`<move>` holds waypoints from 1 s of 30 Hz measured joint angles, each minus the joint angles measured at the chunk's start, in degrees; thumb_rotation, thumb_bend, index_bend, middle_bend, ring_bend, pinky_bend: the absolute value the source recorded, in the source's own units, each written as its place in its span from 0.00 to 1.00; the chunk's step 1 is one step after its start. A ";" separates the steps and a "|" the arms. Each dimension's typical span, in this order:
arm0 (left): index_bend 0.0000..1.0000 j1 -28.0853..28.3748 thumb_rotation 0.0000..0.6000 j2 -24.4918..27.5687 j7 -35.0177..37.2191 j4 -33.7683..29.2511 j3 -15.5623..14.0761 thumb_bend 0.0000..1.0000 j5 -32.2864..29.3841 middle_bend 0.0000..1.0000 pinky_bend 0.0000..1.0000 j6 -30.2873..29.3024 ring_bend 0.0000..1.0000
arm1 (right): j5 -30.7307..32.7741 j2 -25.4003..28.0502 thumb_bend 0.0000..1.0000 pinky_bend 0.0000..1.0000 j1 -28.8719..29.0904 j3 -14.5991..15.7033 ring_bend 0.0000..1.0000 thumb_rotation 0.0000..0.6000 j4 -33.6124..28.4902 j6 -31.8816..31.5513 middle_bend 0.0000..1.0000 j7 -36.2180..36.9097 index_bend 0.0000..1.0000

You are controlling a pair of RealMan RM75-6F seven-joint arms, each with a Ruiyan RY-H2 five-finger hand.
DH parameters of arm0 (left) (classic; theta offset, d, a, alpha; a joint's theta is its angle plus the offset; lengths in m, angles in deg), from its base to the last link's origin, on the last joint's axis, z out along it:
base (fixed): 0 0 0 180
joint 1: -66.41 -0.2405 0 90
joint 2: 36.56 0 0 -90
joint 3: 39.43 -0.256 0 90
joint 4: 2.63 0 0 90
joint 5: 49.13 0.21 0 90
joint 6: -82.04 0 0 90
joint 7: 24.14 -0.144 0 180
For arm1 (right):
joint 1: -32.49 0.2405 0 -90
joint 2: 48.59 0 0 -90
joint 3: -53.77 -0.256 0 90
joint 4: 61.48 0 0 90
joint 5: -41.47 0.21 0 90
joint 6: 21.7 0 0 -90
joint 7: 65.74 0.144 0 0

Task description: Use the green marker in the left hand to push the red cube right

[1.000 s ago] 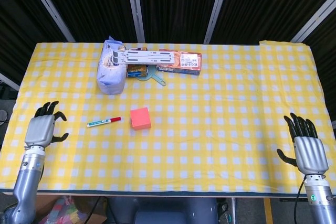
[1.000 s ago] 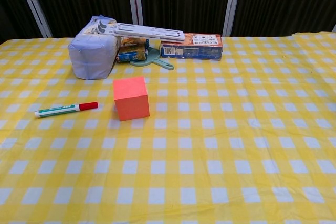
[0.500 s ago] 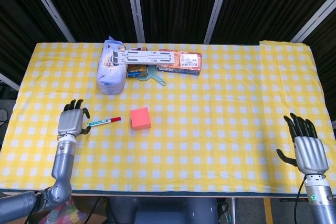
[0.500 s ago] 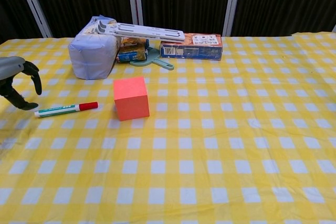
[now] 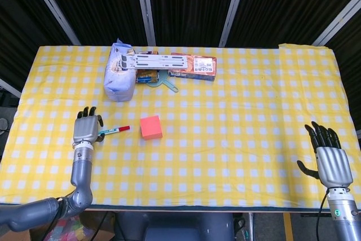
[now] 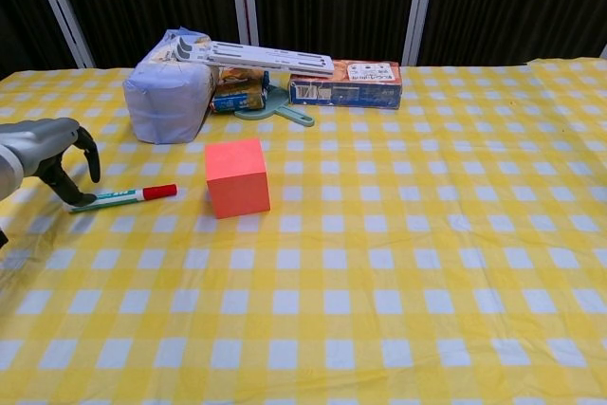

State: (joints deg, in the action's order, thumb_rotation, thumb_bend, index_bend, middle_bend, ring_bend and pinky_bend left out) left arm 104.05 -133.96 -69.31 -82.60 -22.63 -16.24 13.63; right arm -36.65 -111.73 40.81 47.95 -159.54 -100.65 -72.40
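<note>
1. The yellow-and-white checked tablecloth (image 5: 237, 105) is covering the whole table, filling most of the head view.
2. The pale blue soft plastic pack (image 5: 118, 74) is lying in the upper left of the frame, with the long white perforated plastic strip (image 5: 152, 60) resting across its top and reaching over the flat orange-and-brown cardboard box (image 5: 197, 66) beside it.
3. My left hand (image 5: 86, 130) is hovering at the lower left of the head view, fingers apart and curving downward, gripping nothing; in the chest view one fingertip (image 6: 76, 200) is sitting right at the tail end of the marker.
4. My right hand (image 5: 330, 162) is hovering at the lower right edge of the head view, fingers spread and holding nothing.
5. The red-orange cube (image 5: 150, 127) is sitting left of centre, just right of the marker's tip and apart from it.
6. The slim green-and-white marker with the red cap (image 5: 114, 131) is lying flat on the cloth between my left hand and the cube, cap pointing toward the cube.
</note>
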 measured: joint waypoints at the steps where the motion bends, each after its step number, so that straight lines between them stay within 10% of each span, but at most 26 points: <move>1: 0.47 0.18 1.00 -0.28 -0.10 0.31 0.05 0.35 -0.33 0.08 0.11 0.07 0.00 | -0.03 -0.01 0.30 0.00 0.00 -0.01 0.00 1.00 0.01 -0.03 0.00 0.02 0.00; 30: 0.56 0.56 1.00 -1.48 1.09 1.34 -1.50 0.53 0.36 0.11 0.11 -0.15 0.00 | -0.20 -0.04 0.30 0.00 -0.11 -0.05 0.00 1.00 0.08 -0.25 0.00 0.51 0.00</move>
State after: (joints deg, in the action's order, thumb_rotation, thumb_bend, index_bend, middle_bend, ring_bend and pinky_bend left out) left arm 104.62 -135.44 -68.23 -81.26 -24.13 -15.88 13.49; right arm -36.85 -111.76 40.70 47.91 -159.46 -100.90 -71.89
